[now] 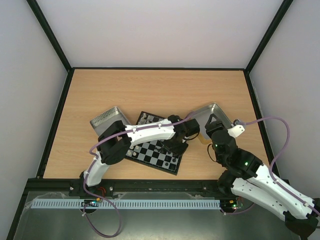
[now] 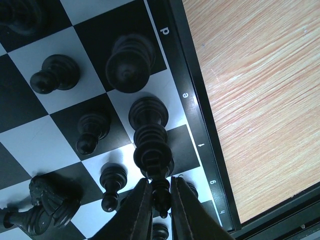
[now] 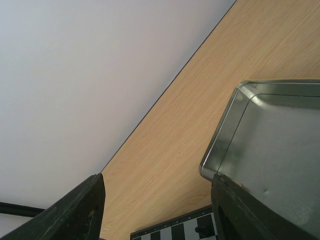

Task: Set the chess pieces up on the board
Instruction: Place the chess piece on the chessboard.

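The chessboard (image 1: 152, 156) lies tilted in the middle of the table, with white pieces (image 1: 148, 120) along its left edge and black pieces near its right edge. In the left wrist view the board (image 2: 195, 125) fills the left part of the frame with several black pieces (image 2: 131, 62) standing on it. My left gripper (image 2: 160, 197) is shut on the top of a tall black piece (image 2: 152, 150) that stands near the board's lettered edge; in the top view the gripper (image 1: 175, 145) is over the board's right side. My right gripper (image 3: 157, 210) is open and empty, held above the table beside the right tray (image 3: 280, 150).
A metal tray (image 1: 106, 119) lies at the board's left far corner and another (image 1: 212, 115) at its right. The right arm (image 1: 235, 157) stands right of the board. Black rails edge the wooden table (image 1: 160, 90).
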Controlling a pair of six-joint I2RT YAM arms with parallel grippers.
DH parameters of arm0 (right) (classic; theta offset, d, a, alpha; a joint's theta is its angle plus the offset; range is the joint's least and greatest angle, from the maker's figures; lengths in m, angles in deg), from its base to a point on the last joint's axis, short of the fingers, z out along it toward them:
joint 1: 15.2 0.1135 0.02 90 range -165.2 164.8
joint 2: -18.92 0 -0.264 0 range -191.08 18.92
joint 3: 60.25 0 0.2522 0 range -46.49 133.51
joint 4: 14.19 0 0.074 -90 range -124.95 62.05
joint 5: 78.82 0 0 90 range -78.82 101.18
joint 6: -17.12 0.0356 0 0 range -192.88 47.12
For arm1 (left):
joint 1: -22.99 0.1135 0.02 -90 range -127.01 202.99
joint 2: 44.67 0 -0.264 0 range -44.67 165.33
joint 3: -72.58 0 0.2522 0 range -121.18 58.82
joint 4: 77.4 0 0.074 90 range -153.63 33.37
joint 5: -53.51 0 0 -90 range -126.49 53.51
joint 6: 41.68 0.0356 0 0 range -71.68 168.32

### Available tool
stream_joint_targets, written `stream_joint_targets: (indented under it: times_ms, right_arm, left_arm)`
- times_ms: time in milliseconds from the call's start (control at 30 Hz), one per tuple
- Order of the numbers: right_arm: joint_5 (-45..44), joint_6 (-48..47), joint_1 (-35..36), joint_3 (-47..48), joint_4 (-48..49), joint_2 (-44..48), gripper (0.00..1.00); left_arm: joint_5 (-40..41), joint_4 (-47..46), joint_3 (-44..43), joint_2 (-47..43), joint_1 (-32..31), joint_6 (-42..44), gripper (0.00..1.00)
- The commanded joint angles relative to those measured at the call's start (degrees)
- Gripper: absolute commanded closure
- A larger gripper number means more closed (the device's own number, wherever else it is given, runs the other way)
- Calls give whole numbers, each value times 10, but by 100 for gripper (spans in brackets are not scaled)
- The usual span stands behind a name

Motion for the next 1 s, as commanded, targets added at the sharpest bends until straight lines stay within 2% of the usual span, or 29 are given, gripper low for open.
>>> stream_joint_targets:
  times_ms: [0, 567, 667, 833, 967]
  right_arm:
    - [-35, 5, -1, -10, -13, 5, 43]
    - [-31, 6, 0, -14, -11, 4, 43]
    - [-30, 5, 0, -14, -10, 4, 42]
    - [-25, 5, 0, -12, -10, 4, 42]
    - [-20, 4, -1, -7, -11, 5, 43]
  left_arm:
    - [-6, 4, -13, 8, -5, 7, 87]
    - [-9, -13, -11, 8, -5, 2, 88]
    - [-12, -13, -11, 9, -5, 3, 85]
    - [-18, -11, -18, 0, -6, 7, 73]
    - [-18, -6, -24, -16, -3, 6, 68]
